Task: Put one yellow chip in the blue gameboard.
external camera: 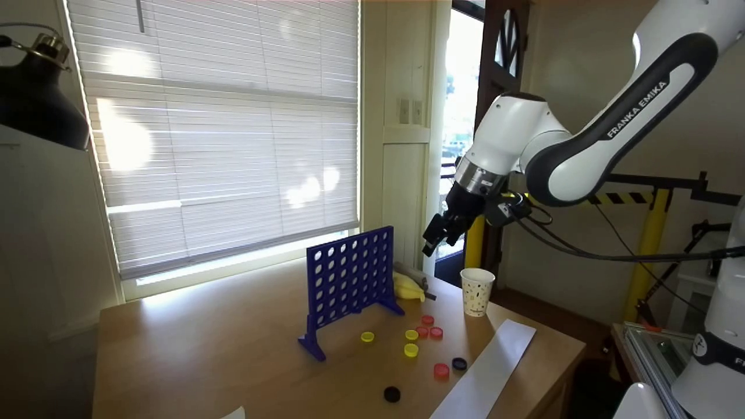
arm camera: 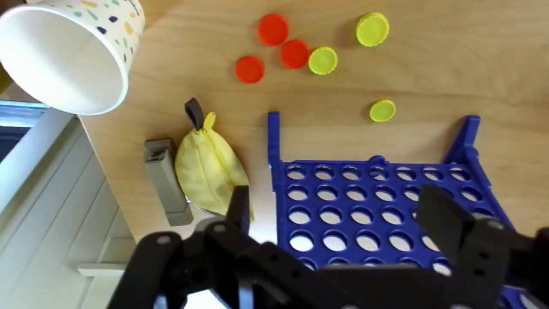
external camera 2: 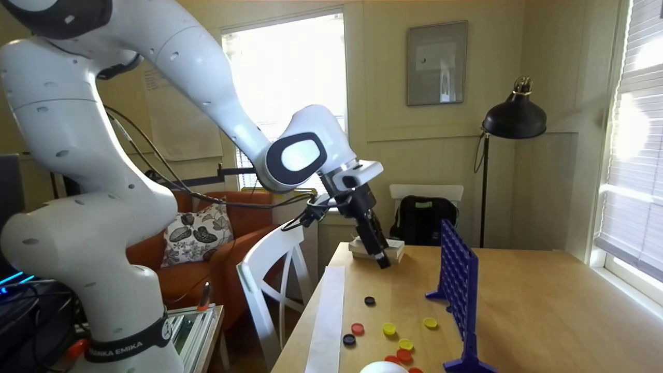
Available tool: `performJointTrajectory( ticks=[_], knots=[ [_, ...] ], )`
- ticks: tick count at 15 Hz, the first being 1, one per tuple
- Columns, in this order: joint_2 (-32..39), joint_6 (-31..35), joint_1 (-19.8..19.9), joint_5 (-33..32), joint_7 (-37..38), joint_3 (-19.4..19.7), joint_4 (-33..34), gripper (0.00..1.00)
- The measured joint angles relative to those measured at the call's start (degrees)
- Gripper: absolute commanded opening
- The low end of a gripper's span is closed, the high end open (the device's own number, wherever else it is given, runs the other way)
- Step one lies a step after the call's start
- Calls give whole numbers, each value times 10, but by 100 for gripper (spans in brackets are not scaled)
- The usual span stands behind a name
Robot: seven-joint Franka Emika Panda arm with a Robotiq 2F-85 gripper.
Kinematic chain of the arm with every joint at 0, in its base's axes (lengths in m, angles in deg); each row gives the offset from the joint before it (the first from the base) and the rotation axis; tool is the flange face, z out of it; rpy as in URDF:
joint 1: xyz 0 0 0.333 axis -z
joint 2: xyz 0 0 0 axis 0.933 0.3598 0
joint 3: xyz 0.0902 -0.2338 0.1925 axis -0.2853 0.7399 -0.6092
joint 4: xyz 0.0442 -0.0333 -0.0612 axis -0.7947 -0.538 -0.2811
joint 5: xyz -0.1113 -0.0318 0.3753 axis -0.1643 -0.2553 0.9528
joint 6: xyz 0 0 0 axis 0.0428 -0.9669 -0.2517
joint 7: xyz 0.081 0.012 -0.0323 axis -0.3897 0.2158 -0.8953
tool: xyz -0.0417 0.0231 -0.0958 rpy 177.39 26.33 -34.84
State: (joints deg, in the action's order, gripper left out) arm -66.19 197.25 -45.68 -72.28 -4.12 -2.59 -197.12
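The blue gameboard (external camera: 350,273) stands upright on the table, and its holes look empty. It also shows in an exterior view (external camera 2: 458,280) and in the wrist view (arm camera: 343,204). Three yellow chips lie flat in front of it: one alone nearest the board (arm camera: 382,110), one touching a red chip (arm camera: 323,60), and one farther off (arm camera: 372,29). They show in both exterior views, such as the lone yellow chip (external camera: 367,337) (external camera 2: 430,323). My gripper (arm camera: 336,191) is open and empty, raised well above the table. It is high near the board's cup-side end (external camera: 437,240) (external camera 2: 383,261).
Several red chips (external camera: 441,371) and two black chips (external camera: 392,394) lie near the yellow ones. A speckled paper cup (external camera: 477,297) stands near the table edge. A yellow banana-shaped pouch (arm camera: 210,167) and grey stapler (arm camera: 169,184) lie beside the board. A white strip (external camera 2: 327,321) runs along the edge.
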Motion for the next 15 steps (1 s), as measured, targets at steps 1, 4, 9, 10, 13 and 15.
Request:
performJointTrajectory(
  ticks=[1,4,9,10,13,15],
  knots=[
    [10,-2,27,-33,27,-19,4,100],
    [33,-12,81,-114,91,-62,15,100],
    [73,-37,126,-227,175,-103,32,100],
    [82,-41,132,-252,191,-107,36,100],
    [107,-58,139,-305,223,-110,46,100],
    [116,-60,140,-312,227,-110,51,100]
  ],
)
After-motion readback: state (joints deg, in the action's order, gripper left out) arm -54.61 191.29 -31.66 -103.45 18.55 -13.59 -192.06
